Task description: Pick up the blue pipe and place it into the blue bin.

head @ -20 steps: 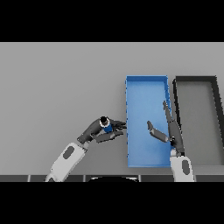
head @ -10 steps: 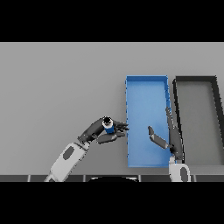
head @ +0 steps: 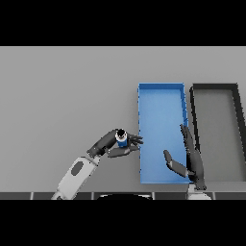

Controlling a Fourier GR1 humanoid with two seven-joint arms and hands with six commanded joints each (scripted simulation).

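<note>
The blue bin (head: 161,115) lies lengthwise on the grey table (head: 67,96), and everything else is placed against it. Just to the left of its near-left part, the left hand (head: 113,144) has its fingers and thumb curled round the blue pipe (head: 121,140), which stands roughly upright in the grasp with its dark open end facing up (whether its lower end touches the table cannot be told). The fingertips of that hand reach to the bin's left wall, while the pipe itself is outside the bin. Over the bin's near-right corner is the right hand (head: 192,161), fingers straight and pointing away along the bin's right wall, thumb spread out over the blue floor, holding nothing. Directly right of the bin, parallel to it, lies a black bin (head: 238,129) with a grey floor.
</note>
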